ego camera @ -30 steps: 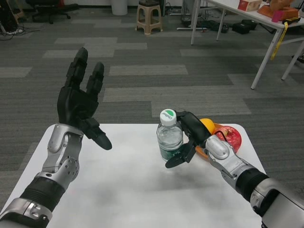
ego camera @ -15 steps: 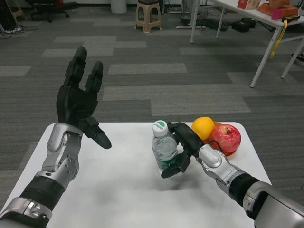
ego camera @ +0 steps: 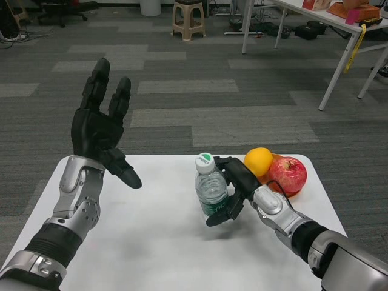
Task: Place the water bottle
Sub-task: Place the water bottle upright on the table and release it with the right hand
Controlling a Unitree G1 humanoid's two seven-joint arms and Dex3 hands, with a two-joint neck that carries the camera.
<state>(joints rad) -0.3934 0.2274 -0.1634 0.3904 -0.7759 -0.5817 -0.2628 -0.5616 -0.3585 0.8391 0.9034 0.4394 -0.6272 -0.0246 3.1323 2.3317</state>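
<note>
1. Head view: the water bottle (ego camera: 211,190) stands upright, or nearly so, on the white table (ego camera: 151,242), a little right of the table's middle, its base seemingly on or just above the surface.
2. It is a small clear plastic bottle with a white and green cap (ego camera: 205,161) and a green label low on its body. It looks at least partly full, so I judge it moderately weighty for its size, with thin walls that would dent under a hard squeeze and a smooth skin that could slip.
3. The best hold is around the mid-body, above the label, where the wall is ribbed; the cap is too narrow for a steady grasp.
4. The right hand (ego camera: 235,188) grasps the bottle from its 3 o'clock side, fingers wrapped around the body.
5. At about 2 o'clock from the bottle, close behind the right hand, sit an orange (ego camera: 258,161) and a pomegranate (ego camera: 288,174); a careless withdrawal could knock them.
6. The left hand (ego camera: 100,130) hangs raised over the table's edge at 10 o'clock, fingers spread, holding nothing.
</note>
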